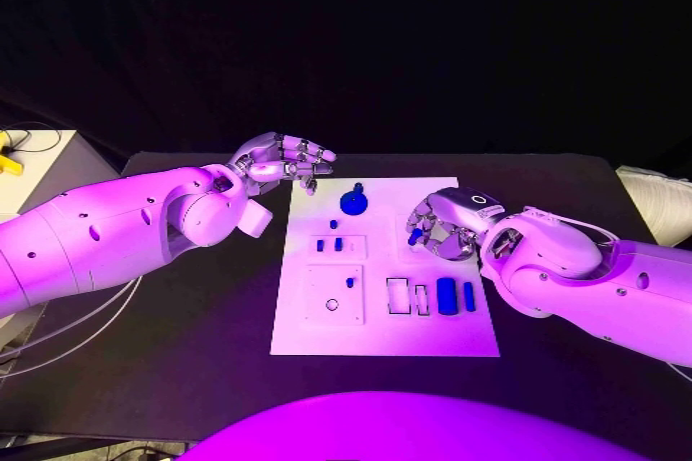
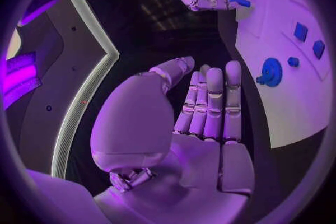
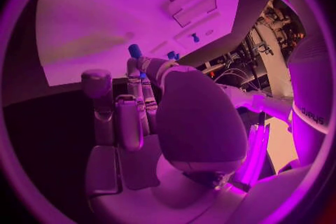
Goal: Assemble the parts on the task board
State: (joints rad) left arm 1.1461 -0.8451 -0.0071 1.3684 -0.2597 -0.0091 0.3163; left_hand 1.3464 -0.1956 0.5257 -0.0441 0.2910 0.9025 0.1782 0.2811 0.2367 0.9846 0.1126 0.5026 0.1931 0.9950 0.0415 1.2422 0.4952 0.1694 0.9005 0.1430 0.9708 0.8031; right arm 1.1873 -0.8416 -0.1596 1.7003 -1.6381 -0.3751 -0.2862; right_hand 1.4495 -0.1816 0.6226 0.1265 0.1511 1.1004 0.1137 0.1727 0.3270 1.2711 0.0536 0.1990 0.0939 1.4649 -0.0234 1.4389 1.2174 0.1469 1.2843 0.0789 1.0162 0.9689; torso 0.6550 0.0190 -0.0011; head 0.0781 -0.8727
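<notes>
The white task board (image 1: 387, 321) lies mid-table. My right hand (image 1: 444, 226) hovers over its right edge and pinches a small blue part (image 1: 415, 237) at its fingertips; the same small blue part (image 3: 135, 50) shows in the right wrist view and again (image 2: 238, 1) in the left wrist view. My left hand (image 1: 284, 161) hangs above the board's far left corner, its fingers (image 2: 213, 101) straight and holding nothing. On the board lie a round blue knob (image 1: 353, 201), a tiny blue peg (image 1: 333, 224), two small blue blocks (image 1: 329, 246) and two long blue bars (image 1: 447, 294).
Two unfilled rectangular slots (image 1: 398, 294) sit left of the long bars, and a square recess with a hole (image 1: 333, 293) lies at the board's near left. A white side table with a yellow object (image 1: 12, 161) stands far left. Cables hang off the table's left side.
</notes>
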